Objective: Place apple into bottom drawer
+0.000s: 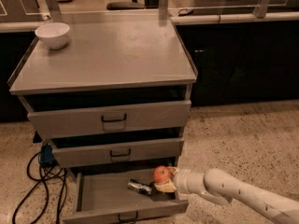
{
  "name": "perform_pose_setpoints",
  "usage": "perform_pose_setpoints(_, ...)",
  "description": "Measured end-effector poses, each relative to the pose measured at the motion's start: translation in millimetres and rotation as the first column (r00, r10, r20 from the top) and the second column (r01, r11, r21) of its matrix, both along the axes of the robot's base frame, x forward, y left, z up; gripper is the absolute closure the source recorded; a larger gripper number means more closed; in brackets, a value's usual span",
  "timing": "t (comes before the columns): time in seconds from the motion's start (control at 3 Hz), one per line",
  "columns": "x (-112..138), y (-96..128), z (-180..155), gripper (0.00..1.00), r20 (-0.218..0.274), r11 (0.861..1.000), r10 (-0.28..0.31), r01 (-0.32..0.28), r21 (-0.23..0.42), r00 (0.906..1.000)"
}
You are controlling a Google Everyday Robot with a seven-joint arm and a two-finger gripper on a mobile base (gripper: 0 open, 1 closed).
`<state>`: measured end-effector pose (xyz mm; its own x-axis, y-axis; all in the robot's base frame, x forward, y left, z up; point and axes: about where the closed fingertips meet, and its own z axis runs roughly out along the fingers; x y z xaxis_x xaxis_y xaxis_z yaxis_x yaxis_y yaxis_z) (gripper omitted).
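1. Status: we find the bottom drawer (100,196) pulled out, its tray open from above. The arm (233,193) comes in from the lower right, low over the floor. The hand (164,184) is over the tray's right rear part, just below the front of the middle drawer (140,149). The hand is pinching the apple (161,173), w/ pale fingers showing under and beside the fruit. We cannot tell whether the apple touches the tray floor.

2. Step: in our judgement this is the placing step, approx. at its end. The carry looks done; the release is not yet done.

3. Next move: lower the apple onto the tray floor, spread the fingers, then draw the hand out to the right w/o knocking the fruit. Care req'd re: the small dark-and-metal item (139,187) lying just left of the apple, since the fruit could roll against it.

4. Other: the white bowl (52,34) sits at the far left corner of the tabletop (117,50), well apart and not involved.
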<state>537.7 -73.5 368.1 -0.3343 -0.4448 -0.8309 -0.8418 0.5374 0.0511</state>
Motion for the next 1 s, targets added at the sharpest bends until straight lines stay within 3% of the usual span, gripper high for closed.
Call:
perform_pose_setpoints(0.33, 7, -1, -12, 1.0, 0.012, 0.998, -0.038, 0.037, 0.055, 0.9992)
perform_pose_setpoints(0.67, 22, 9, -49, 1.0, -0.003, 0.994, -0.09, 0.09, 0.069, 0.996)
perform_pose_setpoints(1.0, 45, 32, -87, 1.0, 0.002, 0.987, -0.146, 0.146, -0.061, 0.9893)
